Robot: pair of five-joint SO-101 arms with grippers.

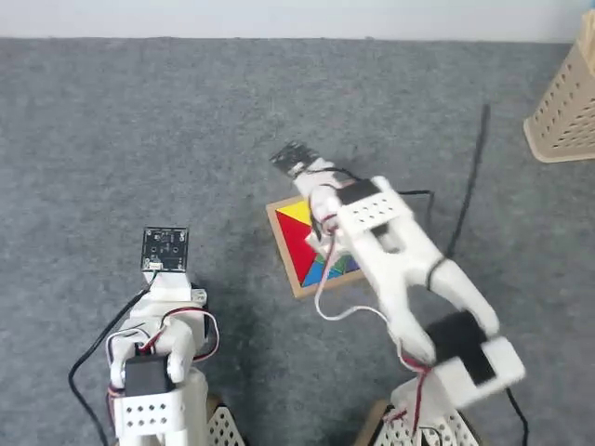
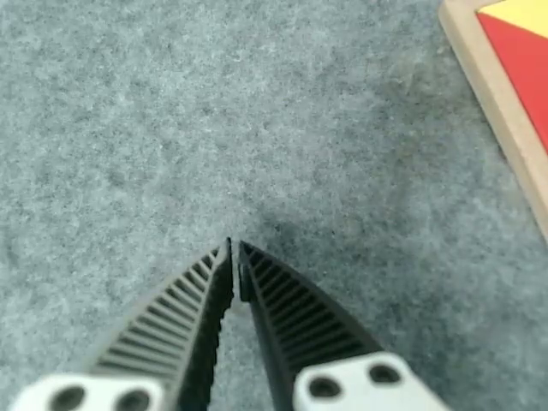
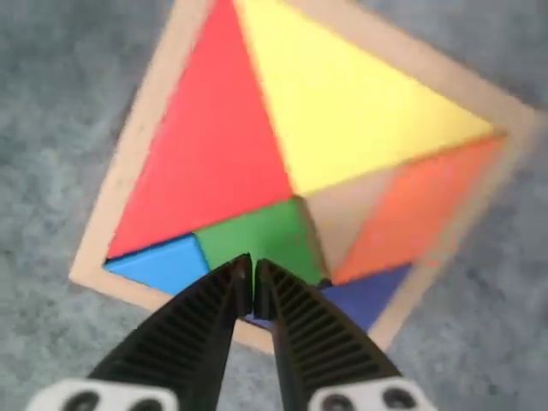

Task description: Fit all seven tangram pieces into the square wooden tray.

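Tray [image 1: 283,250] on gry carpet [image 1: 139,121]

Two white printed arms, wires everywhere

Left arm [image 1: 153,413] and right arm [image 1: 400,251] are white plastic shells with black servo blocks [image 1: 149,376] and perforated white panels, with red, white and black cables [image 1: 321,302] looping along them. Small dark camera board [image 1: 165,249] on each wrist. Left gripper [image 2: 234,248] and right gripper [image 3: 253,261]: black ribbed fingers [image 2: 291,317] tapering to points, on pale mounts with round screw holes [image 2: 325,387].
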